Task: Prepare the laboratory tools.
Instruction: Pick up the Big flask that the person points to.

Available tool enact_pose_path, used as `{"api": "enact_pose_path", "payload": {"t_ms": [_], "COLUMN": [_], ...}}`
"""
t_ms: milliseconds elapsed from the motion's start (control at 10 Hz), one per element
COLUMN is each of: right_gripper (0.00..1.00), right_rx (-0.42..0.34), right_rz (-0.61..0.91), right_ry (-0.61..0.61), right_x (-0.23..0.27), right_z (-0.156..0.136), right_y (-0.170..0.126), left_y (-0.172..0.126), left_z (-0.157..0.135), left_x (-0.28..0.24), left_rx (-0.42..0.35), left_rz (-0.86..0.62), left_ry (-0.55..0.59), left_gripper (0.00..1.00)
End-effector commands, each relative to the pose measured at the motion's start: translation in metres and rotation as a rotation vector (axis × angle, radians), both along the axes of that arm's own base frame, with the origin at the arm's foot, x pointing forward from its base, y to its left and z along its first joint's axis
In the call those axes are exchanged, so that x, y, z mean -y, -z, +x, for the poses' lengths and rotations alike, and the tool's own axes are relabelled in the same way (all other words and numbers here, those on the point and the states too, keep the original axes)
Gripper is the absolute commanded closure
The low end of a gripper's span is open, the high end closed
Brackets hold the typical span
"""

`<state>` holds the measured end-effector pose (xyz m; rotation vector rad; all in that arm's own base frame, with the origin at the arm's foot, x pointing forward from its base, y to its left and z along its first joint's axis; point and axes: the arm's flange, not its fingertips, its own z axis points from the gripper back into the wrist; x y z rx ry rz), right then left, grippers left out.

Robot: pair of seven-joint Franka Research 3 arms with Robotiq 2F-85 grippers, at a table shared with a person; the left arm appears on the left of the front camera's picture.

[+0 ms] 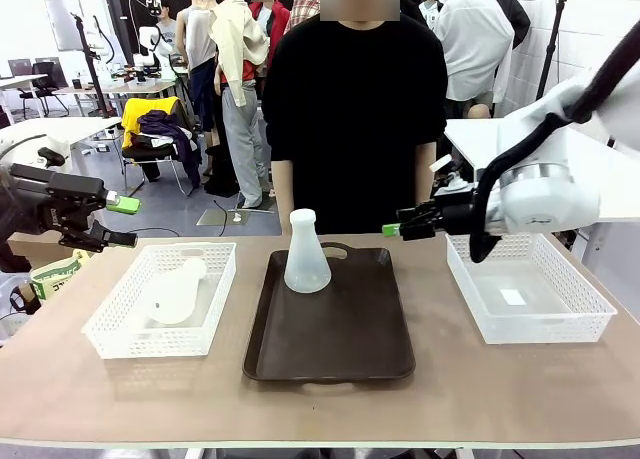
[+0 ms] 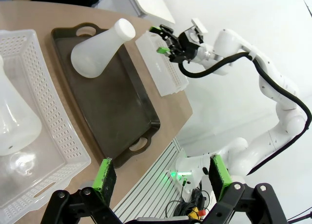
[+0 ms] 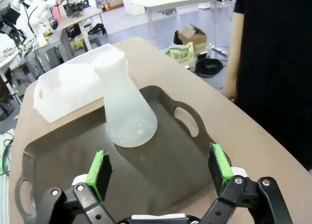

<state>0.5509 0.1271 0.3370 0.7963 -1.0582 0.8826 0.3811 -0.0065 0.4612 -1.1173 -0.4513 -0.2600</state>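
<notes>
1 translucent frosted-white conical flask [image 1: 306, 254] stands at 12 o'clock on the dark brown rectangular tray [image 1: 330, 341], and the 2nd flask [image 1: 175, 294] lies in the white mesh basket [image 1: 150, 347] at 9 o'clock. They're probably light, stiff and slick, so grab the neck [image 1: 301, 224]. Both the left gripper [image 1: 124, 222] and right gripper [image 1: 392, 229] gape, empty.

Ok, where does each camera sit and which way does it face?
Front: fixed between the arms, facing the person across the table; left hand and right hand show.
Left wrist: above the left hand, looking over basket and tray at the right arm; own fingers below.
Right wrist: above the right hand, looking down at the upright flask; own fingers below.
Shared: that flask on the tray.
</notes>
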Motion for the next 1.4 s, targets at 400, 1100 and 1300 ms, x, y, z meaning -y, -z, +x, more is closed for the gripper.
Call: {"api": "enact_pose_path", "payload": {"t_ms": [400,1100,1300], "right_gripper": [0.00,0.00,0.00], "right_rx": [-0.006,-0.018,-0.018], "right_rz": [0.044,0.035,0.035], "right_ry": [0.169,0.156,0.156], "right_x": [0.061,0.066,0.066], "right_z": [-0.050,-0.047,-0.047], "right_y": [-0.015,-0.014,-0.014], "left_y": [-0.001,-0.001,-0.001], "left_z": [0.001,0.001,0.001], "left_x": [0.000,0.000,0.000], "left_rx": [0.006,0.006,0.006], "left_rz": [-0.017,-0.017,-0.017], "left_ry": [0.000,0.000,0.000], "left_gripper": [0.00,0.00,0.00]}}
